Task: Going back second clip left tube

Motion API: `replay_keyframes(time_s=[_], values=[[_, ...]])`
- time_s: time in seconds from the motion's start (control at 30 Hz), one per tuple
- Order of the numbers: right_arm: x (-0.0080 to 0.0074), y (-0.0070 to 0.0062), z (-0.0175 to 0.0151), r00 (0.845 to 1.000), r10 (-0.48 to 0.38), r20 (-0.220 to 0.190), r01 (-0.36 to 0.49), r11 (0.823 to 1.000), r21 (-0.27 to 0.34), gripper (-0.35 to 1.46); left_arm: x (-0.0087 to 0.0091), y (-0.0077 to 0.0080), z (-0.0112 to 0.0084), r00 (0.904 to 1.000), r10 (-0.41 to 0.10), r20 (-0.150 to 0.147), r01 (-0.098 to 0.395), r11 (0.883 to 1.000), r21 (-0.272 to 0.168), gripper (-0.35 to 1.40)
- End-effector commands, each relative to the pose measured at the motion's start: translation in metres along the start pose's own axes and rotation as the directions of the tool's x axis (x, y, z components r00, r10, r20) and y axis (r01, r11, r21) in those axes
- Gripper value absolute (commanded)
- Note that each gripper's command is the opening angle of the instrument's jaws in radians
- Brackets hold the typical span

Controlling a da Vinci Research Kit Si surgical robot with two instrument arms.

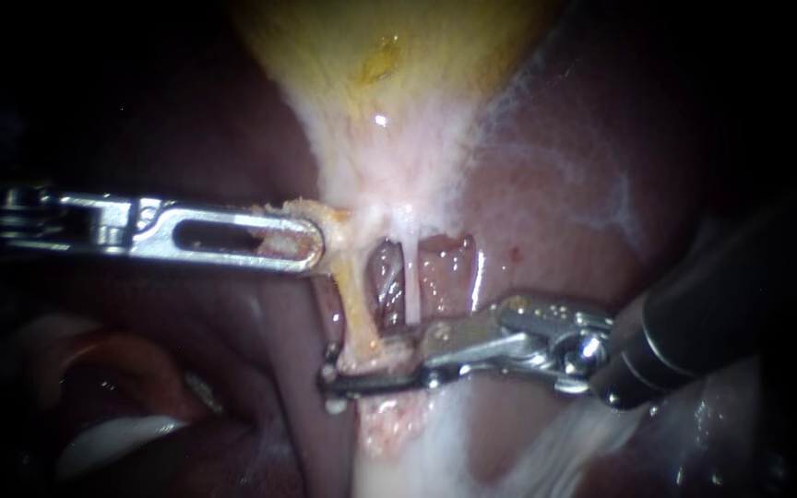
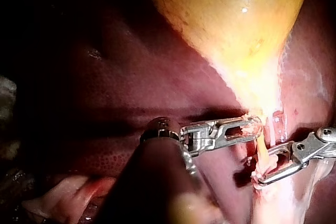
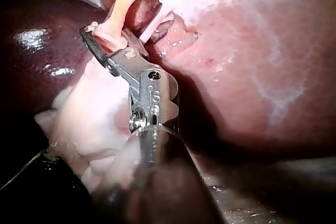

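Left of frame, endoscope view: the left instrument point(image 1: 314, 243) enters level from the left edge. Its slotted jaws lie together, clamped on a tag of yellowish tissue point(image 1: 311, 221) at the neck of the gallbladder point(image 1: 389, 55). A scrap of that tissue shows inside the jaw slot.

Centre of frame: the gallbladder fills the upper centre and narrows downward into pale tissue. Below the neck two strands run down across a dark red window. The left tube point(image 1: 354, 300) is yellowish and slants down to the right. The right tube point(image 1: 410, 277) is thin, white and nearly upright, just beside it.

Lower centre to right: the right instrument point(image 1: 332, 387) enters from the right edge. Its jaws stand almost parallel, only narrowly apart, closed across the lower end of the left tube, which fills the gap between them in the right wrist view.

Right of frame: the liver point(image 1: 583, 184), with whitish streaks.
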Motion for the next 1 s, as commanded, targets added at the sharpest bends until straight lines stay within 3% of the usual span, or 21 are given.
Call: replay_keyframes(time_s=[0.03, 0.17, 0.4, 0.6, 1.0], values=[[0.0, 0.0, 0.0, 1.0, -0.02, -0.003, 0.019, 1.0, -0.018, 0.46, 0.0, 0.0, 0.0, 1.0, 0.0, 0.0, 0.0, 1.0, 0.0, -0.35], [0.0001, 0.0001, -0.0001, 0.998, -0.062, -0.008, 0.062, 0.995, -0.072, 0.5, 0.0, 0.0, 0.0, 1.0, 0.0, 0.0, 0.0, 1.0, 0.0, -0.35], [-0.0002, -0.0007, -0.0011, 0.996, -0.095, -0.003, 0.094, 0.994, -0.052, 0.5, 0.0, 0.0, 0.0, 1.0, 0.0, 0.0, 0.0, 1.0, 0.0, -0.35], [-0.0001, -0.0005, -0.0033, 0.99, -0.143, -0.001, 0.142, 0.987, -0.074, 0.5, 0.0, 0.0, 0.0, 1.0, 0.0, 0.0, 0.0, 1.0, 0.0, -0.35], [0.0037, -0.0008, -0.012, 0.965, -0.261, 0.008, 0.261, 0.96, -0.103, 0.5, 0.0, 0.0, -0.0001, 1.0, 0.0, 0.0, 0.0, 1.0, 0.0, -0.35]])
